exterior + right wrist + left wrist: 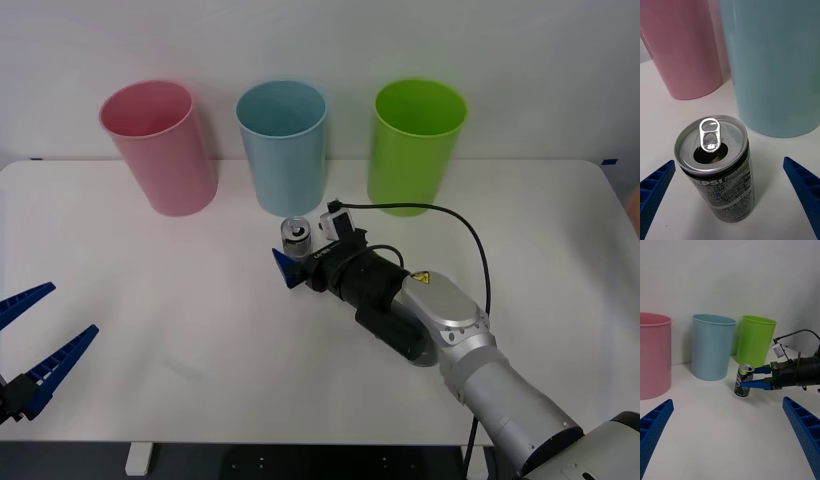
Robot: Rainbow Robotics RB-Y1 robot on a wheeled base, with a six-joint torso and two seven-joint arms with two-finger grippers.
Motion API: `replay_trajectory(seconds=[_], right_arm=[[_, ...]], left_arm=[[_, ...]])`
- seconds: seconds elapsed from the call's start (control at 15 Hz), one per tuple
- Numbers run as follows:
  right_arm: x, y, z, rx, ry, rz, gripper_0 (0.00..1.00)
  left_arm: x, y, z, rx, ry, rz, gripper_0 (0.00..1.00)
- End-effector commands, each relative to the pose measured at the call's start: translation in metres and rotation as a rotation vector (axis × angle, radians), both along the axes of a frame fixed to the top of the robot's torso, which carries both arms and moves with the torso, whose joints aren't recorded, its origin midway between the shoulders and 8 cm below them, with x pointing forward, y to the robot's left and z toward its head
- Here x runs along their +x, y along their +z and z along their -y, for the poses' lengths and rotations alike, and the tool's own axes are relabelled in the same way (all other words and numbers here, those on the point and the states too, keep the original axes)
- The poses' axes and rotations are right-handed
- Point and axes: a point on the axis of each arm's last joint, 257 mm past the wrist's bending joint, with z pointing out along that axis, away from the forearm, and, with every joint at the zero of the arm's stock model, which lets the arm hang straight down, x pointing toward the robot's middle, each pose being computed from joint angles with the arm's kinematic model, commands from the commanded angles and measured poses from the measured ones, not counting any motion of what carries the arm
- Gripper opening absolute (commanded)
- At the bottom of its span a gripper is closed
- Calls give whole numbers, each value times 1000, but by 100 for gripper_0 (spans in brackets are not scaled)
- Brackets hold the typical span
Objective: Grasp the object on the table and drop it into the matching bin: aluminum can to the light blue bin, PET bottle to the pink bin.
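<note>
Right tool (730, 195) spread around upright aluminum can (717, 165), Pepsi label facing wrist, left tool (30, 345) spread, idle.

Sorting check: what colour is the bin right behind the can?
Light blue bin, clearest in the right wrist view.

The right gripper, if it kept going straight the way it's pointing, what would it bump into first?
The can. It stands between the open fingers of the right gripper, so the palm would likely meet it first. Beyond it stands the light blue bin.
</note>
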Motion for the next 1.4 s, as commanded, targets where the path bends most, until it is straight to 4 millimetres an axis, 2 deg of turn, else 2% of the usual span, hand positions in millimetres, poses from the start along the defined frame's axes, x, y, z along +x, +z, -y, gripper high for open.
replay_trajectory(seconds=[0.07, 0.27, 0.33, 0.4, 0.47, 1.07, 1.4], right_arm=[[0, 1, -2, 3, 1, 0, 100], [0, 1, -2, 2, 2, 1, 100], [0, 1, -2, 2, 2, 1, 84], [0, 1, -1, 2, 1, 0, 21], [1, 1, 0, 3, -4, 1, 6], [3, 1, 4, 2, -13, 0, 4], [9, 10, 17, 17, -40, 18, 3]], left_arm=[[0, 0, 0, 0, 0, 0, 100], [0, 0, 0, 0, 0, 0, 100], [0, 0, 0, 0, 0, 0, 100], [0, 0, 0, 0, 0, 0, 100], [0, 0, 0, 0, 0, 0, 100], [0, 0, 0, 0, 0, 0, 100], [0, 0, 0, 0, 0, 0, 100]])
